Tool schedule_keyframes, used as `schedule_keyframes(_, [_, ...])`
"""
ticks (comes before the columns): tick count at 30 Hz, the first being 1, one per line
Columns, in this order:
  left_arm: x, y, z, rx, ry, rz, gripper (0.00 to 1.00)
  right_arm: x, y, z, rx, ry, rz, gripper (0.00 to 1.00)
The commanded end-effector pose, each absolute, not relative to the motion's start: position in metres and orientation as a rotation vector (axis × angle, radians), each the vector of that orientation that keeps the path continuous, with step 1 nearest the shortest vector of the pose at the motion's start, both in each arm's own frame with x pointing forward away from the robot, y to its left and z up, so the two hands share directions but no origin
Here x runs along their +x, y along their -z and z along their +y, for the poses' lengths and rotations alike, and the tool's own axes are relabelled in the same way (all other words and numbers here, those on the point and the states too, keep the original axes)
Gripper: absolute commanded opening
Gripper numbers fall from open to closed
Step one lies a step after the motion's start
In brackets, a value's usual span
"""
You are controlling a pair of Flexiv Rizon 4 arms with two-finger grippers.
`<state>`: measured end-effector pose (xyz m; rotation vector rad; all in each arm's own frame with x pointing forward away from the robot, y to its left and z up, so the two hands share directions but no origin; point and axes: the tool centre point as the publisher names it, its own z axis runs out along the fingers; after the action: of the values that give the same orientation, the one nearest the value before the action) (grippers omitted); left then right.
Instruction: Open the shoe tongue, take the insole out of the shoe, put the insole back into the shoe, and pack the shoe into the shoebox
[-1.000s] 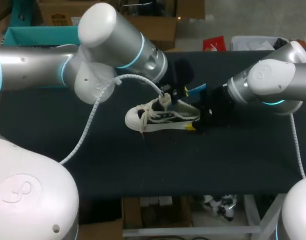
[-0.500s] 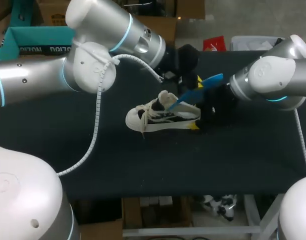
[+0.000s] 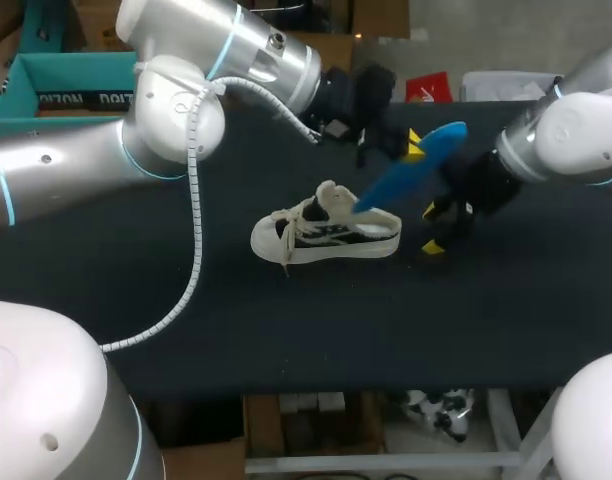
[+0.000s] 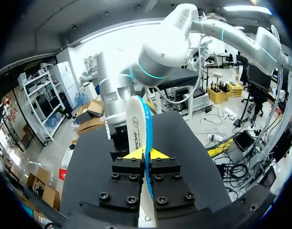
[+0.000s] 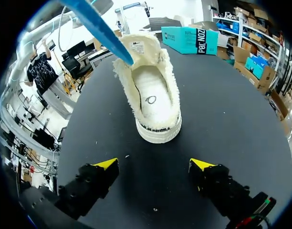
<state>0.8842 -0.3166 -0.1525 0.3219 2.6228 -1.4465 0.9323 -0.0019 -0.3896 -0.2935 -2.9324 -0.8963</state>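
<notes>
Insole (image 3: 411,165) is blue with a white underside, clamped edge-on between the left claw (image 3: 406,148) fingers. In the left wrist view both yellow tips press its two faces (image 4: 146,153), and the insole (image 4: 136,124) sticks out ahead of them. It slants up and away from the shoe (image 3: 326,235), lower end at the shoe mouth by the tongue. I can't tell whether that end is inside.

Shoe sits upright on its sole mid-bench (image 3: 186,320), toe to my left, laces loose. Right claw (image 3: 432,229) sits just off the heel, fingers wide apart, gripping nothing. Its wrist view shows the heel (image 5: 153,95) ahead of the spread tips (image 5: 154,164), not touching.

Teal shoebox (image 3: 56,85) is open, off the bench's far left corner.
</notes>
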Motion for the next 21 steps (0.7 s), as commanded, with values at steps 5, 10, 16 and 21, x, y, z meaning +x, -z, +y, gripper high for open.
schedule_keyframes(5, [0.870, 0.130, -0.269, 0.311, 1.569, 2.540, 0.00, 0.955, 0.341, -0.007, -0.208, 0.659, -2.970, 1.00])
schedule_keyframes(10, [0.870, 0.124, -0.240, 0.281, 1.598, 2.529, 0.00, 0.971, 0.322, 0.002, -0.146, 0.545, -2.994, 1.00])
schedule_keyframes(16, [0.872, 0.119, -0.199, 0.282, 1.671, 2.526, 0.00, 0.990, 0.308, 0.019, -0.085, 0.404, -3.015, 1.00])
schedule_keyframes(21, [0.868, 0.113, -0.167, 0.311, 1.697, 2.527, 0.00, 0.999, 0.301, 0.035, -0.067, 0.314, -3.034, 1.00])
